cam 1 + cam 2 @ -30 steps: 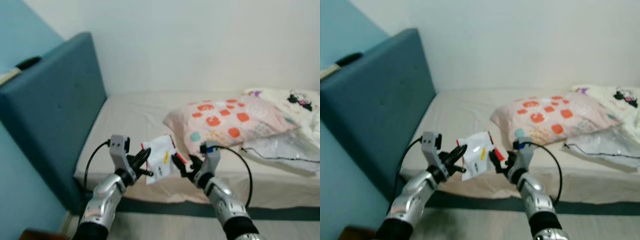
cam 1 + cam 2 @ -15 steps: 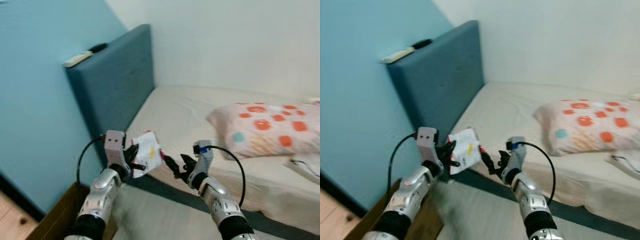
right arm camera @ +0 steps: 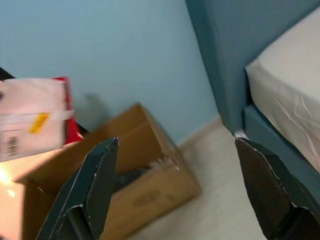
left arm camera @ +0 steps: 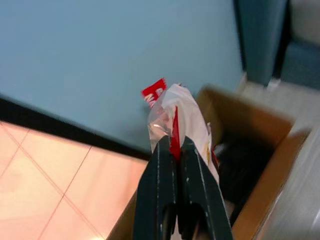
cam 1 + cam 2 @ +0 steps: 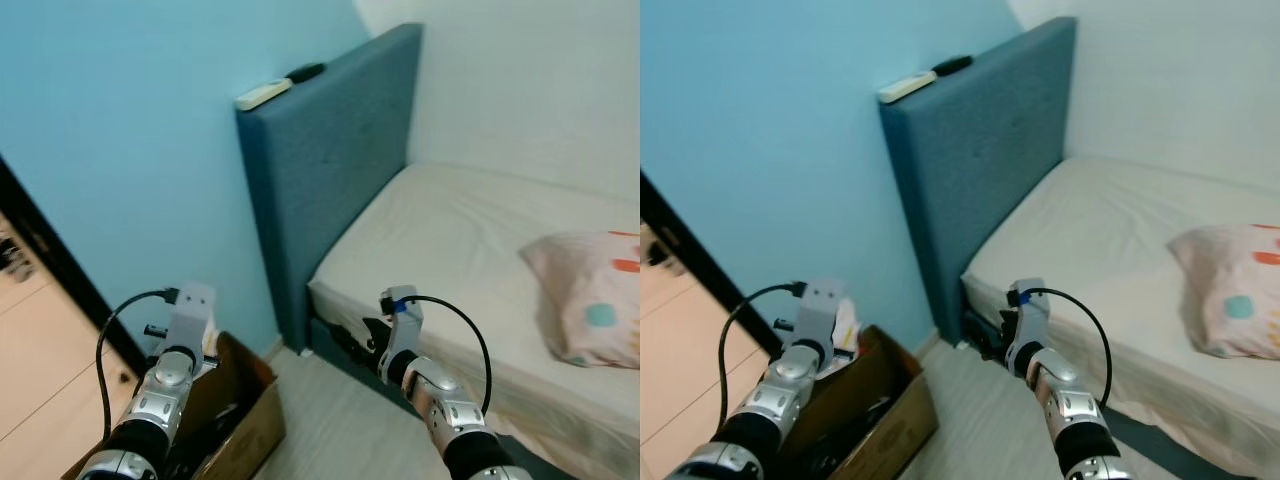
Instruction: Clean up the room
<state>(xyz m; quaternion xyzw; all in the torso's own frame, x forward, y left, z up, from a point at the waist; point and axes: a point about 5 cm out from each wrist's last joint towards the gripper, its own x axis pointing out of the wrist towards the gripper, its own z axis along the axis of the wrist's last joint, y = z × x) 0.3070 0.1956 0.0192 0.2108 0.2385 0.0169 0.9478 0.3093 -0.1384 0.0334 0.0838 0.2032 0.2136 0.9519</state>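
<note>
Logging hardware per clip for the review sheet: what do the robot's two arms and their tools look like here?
Both arms are silver and segmented, with black bands. The left tool and right tool each have two long black fingers. A pale grey block sits at each wrist; the right one carries a small blue part. A black cable loops from each wrist back along the forearm.

A dark blue padded headboard stands against the light blue wall in the upper middle of the frame, with a white remote and a black one lying along its top edge. To its right the bed stretches out under a beige sheet, and a pink spotted pillow rests at the right edge. At lower left, peach floor tiles meet a black door frame at the edge of the wall.
</note>
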